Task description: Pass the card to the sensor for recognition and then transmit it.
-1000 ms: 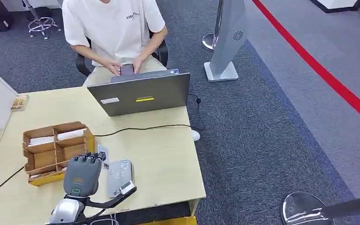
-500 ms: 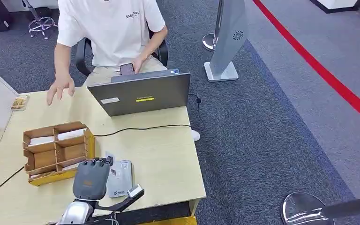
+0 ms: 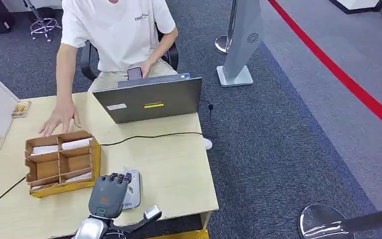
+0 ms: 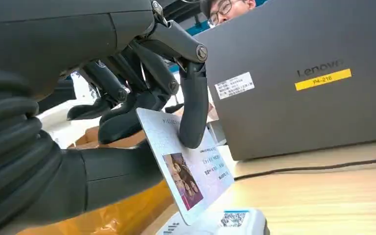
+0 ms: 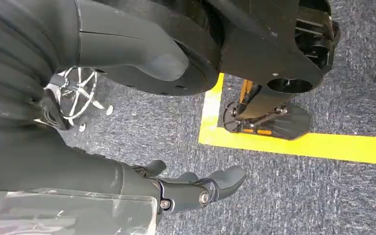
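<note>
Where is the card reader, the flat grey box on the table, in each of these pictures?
Head view: the reader lies on the table near its front edge, partly under the left hand.
Left wrist view: just its top shows at the picture's lower edge, right below the card that the hand holds.
Right wrist view: not in it.
Shared landmark: the laptop, behind the reader.

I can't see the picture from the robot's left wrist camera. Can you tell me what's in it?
The robot's left hand pinches a photo ID card just above a white card reader on a wooden table. Behind stands the grey back of a Lenovo laptop.
</note>
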Controlling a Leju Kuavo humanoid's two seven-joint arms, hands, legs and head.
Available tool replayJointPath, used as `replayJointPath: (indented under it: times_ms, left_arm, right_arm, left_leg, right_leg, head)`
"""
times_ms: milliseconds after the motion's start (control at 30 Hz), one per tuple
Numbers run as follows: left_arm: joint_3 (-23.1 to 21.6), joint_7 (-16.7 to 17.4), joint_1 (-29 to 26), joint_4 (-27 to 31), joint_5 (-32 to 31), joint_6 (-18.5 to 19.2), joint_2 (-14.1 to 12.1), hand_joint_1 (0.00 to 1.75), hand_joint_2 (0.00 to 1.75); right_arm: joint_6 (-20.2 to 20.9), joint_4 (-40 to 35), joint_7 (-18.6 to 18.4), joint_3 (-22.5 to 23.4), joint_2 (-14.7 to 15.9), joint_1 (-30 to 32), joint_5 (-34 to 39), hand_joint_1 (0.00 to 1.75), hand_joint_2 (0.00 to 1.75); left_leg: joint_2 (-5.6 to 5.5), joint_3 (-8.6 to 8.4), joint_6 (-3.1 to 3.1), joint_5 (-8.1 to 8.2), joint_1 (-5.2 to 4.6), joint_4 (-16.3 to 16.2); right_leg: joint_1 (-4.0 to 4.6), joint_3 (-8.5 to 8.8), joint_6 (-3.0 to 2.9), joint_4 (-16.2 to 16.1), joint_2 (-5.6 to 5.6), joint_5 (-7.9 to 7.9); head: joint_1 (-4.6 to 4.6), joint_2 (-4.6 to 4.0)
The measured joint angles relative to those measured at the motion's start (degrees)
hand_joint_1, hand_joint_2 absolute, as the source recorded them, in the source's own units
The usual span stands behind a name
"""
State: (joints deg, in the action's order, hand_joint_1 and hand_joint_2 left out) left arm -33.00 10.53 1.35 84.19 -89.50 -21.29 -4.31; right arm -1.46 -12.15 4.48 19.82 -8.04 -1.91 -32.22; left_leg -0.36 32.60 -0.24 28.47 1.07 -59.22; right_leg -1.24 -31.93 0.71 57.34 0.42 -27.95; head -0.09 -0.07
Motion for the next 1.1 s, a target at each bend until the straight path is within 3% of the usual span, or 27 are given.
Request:
replayJointPath:
  times_ms: [133, 567, 1100]
  left_arm:
    - [-0.3, 0.0, -0.2, -0.7, 0.0, -0.1, 0.2, 1.75, 1.75]
    - [-0.7, 4.6, -1.2, -2.3, 0.0, 1.9, 0.0, 1.75, 1.75]
    - [-0.8, 5.2, -1.3, -3.6, 0.0, 2.3, 0.0, 1.75, 1.75]
  right_arm:
    - [0.0, 0.0, -0.1, 0.0, 0.0, 0.0, 0.0, 0.00, 1.75]
    - [0.1, 0.0, -0.1, 0.0, 0.0, 0.0, 0.0, 0.00, 1.75]
    - [0.0, -0.3, -0.3, 0.0, 0.0, 0.0, 0.0, 0.00, 1.75]
  left_leg:
    - [0.00, 0.00, 0.00, 0.00, 0.00, 0.0]
    - [0.00, 0.00, 0.00, 0.00, 0.00, 0.0]
    - [0.00, -0.01, 0.00, 0.00, 0.00, 0.0]
  right_leg:
    - [0.00, 0.00, 0.00, 0.0, 0.00, 0.00]
    - [0.00, 0.01, 0.00, 0.0, 0.00, 0.00]
    - [0.00, 0.02, 0.00, 0.0, -0.01, 0.00]
  head:
    - [-0.02, 0.00]
    - [-0.02, 0.00]
    - [-0.02, 0.00]
